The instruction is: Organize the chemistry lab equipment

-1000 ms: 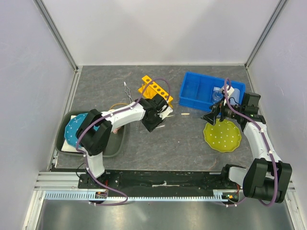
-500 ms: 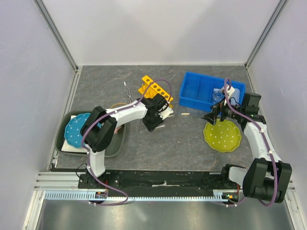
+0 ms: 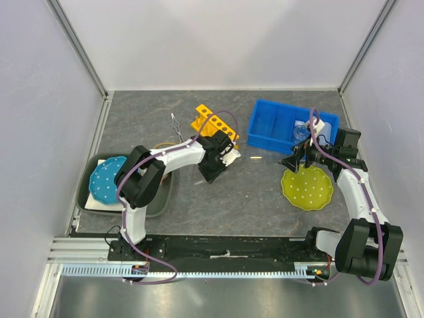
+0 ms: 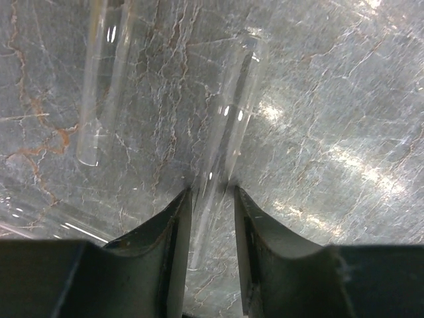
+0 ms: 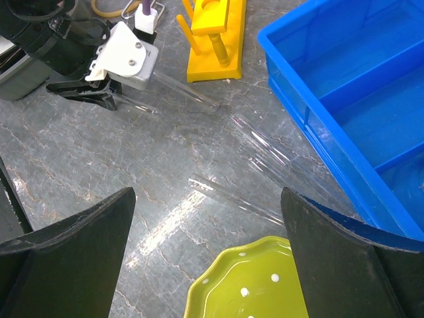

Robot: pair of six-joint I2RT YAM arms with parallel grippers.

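Left gripper [image 4: 211,196] is down at table level, just in front of the yellow holed rack [image 3: 214,124]. Its two dark fingers [image 4: 173,228] are drawn in narrow, with one thin clear rod [image 4: 222,149] running straight between them. The pads are still closing in on the rod from both sides, so that's not a pinch yet, with the rod lying flat on the grey marbled table [image 4: 344,119]. A second clear rod [image 4: 101,86] lies just off to the side of the same view, apart from the fingers and not touched.

Over to the right gripper [image 3: 294,159]: its jaws are spread as wide as they go and there's nothing between them. It hangs above the table between the front wall of the blue bin [image 5: 291,93] and the far edge of the yellow-green dotted plate [image 3: 306,187]. Below it, the right wrist camera picks up more loose rods on the table. One [image 5: 235,195] is just beyond the plate's rim and another [image 5: 260,142] is close to the bin wall.

The rest of the equipment is scattered. The tiny clear glass flask [image 3: 299,132] sits inside the blue bin, in its right part. The metal tongs [image 3: 176,126] lie on the table to the left of the rack. The tan rubber loop [image 5: 106,8] is near them, partly hidden by the left arm. Far left, a blue dotted plate [image 3: 106,180] rests in a grey tray [image 3: 161,199].
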